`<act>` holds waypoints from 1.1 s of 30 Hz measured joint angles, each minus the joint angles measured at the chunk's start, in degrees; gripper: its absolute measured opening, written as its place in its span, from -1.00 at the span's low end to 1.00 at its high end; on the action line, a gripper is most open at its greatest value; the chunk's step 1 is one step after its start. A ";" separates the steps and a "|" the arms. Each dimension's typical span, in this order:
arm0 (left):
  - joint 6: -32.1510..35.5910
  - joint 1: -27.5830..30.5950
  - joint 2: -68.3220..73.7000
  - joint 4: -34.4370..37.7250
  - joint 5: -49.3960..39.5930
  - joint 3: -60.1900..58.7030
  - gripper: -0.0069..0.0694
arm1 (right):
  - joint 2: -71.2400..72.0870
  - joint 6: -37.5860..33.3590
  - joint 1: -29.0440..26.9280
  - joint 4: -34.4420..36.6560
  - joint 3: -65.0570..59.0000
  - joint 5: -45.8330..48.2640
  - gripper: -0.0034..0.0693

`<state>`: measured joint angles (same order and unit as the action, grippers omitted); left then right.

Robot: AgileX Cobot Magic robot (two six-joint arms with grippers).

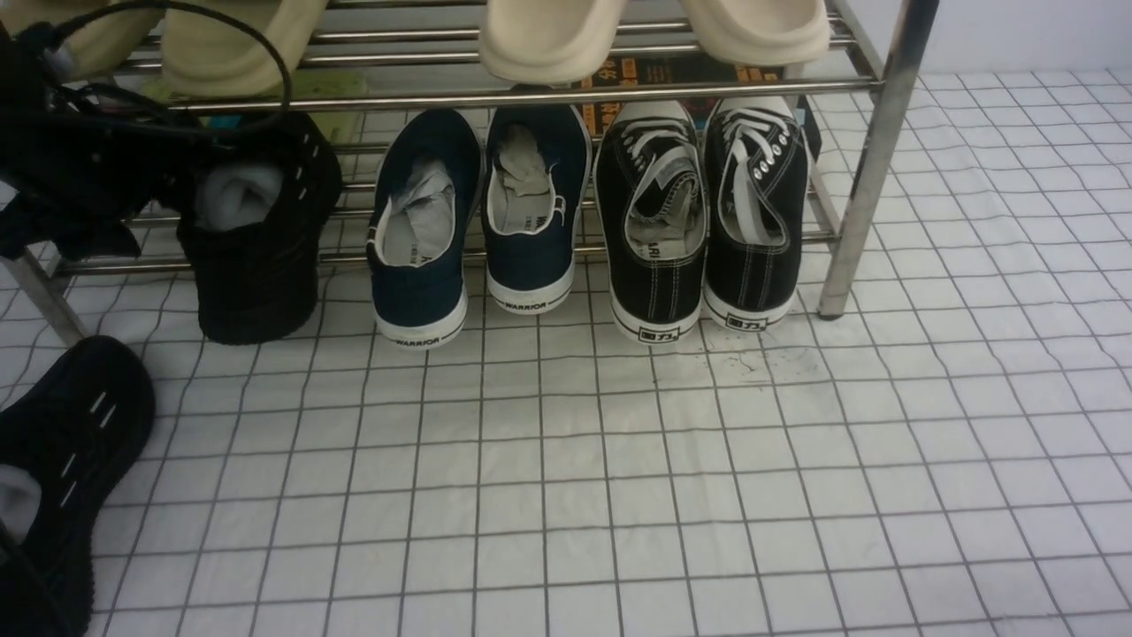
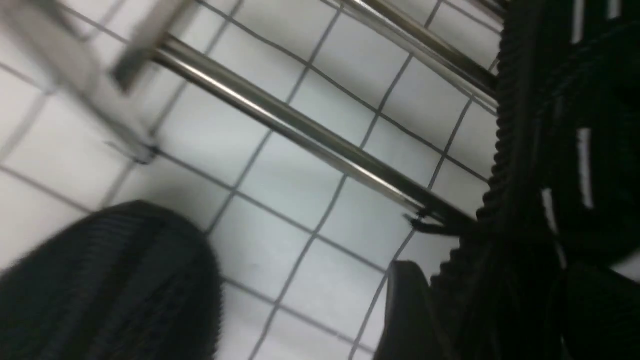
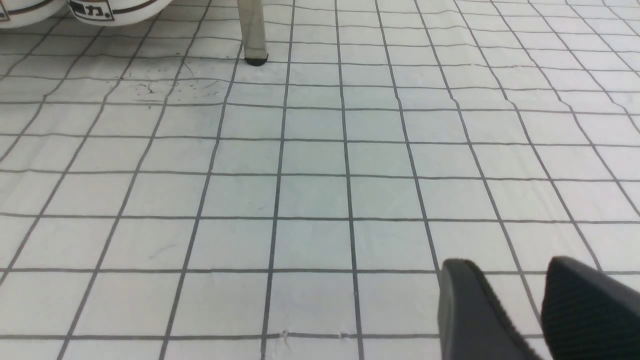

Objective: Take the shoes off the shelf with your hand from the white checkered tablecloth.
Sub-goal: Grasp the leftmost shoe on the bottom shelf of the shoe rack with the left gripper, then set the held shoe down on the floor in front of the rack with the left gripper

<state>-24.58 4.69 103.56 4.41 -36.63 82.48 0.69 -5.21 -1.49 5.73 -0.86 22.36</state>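
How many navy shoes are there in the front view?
2: both navy shoes sit side by side on the lower rack, left of the white-laced pair.

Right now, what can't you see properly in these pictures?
- Black shoe on the cloth: its heel is cut off by the front view's left edge.
- Cream shoes: their far ends are cut off by the front view's top edge.
- Orange-lettered thing behind the rack: mostly hidden by shoes and rails in the front view.
- Black shoe's toe: blurred in the left wrist view.
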 joint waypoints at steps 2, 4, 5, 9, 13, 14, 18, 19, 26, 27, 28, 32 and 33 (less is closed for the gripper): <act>0.00 0.00 1.43 1.35 1.19 0.00 0.31 | 0.00 0.00 0.00 0.00 0.00 0.00 -0.25; 0.00 0.00 2.35 2.51 1.66 0.09 0.28 | 0.00 0.00 0.00 0.00 0.00 0.00 -0.25; 0.00 0.00 2.43 2.63 1.66 0.14 0.27 | 0.00 0.00 0.00 0.00 0.00 0.00 -0.25; -0.05 0.00 3.51 4.84 1.35 0.63 -0.10 | 0.00 0.00 0.00 0.00 0.00 0.00 -0.25; 0.67 0.00 3.50 5.41 -0.23 1.02 -0.68 | 0.00 0.00 0.00 0.00 0.00 0.00 -0.25; 0.80 0.00 3.49 5.41 -0.33 1.08 -0.70 | 0.00 0.00 0.00 0.00 0.00 0.00 -0.25; 2.36 0.00 1.93 4.24 -5.08 1.07 -0.73 | 0.00 0.00 0.00 0.00 0.00 0.00 -0.25; 2.36 0.00 1.33 3.69 -6.39 1.07 -0.73 | 0.00 0.00 0.00 0.00 0.00 0.00 -0.25; 2.60 0.00 -4.23 -2.06 -17.78 0.68 -0.73 | 0.00 0.00 0.00 0.00 0.00 0.00 -0.25; 2.60 0.00 -4.50 -2.29 -18.21 0.68 -0.73 | 0.00 0.00 0.00 0.00 0.00 0.00 -0.25; 2.65 -0.12 -5.52 -2.99 -21.53 0.40 -0.73 | 0.00 0.00 0.00 0.00 0.00 0.00 -0.25; 4.60 -1.99 -8.35 -4.41 -26.44 -4.01 -0.73 | 0.00 0.00 0.00 0.00 0.00 0.00 -0.25; 4.92 -2.82 -8.95 -4.86 -26.82 -5.86 -0.73 | 0.00 0.00 0.00 0.00 0.00 0.00 -0.25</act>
<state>-19.66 1.87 94.61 -0.45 -63.45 76.62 0.69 -5.21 -1.49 5.73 -0.86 22.36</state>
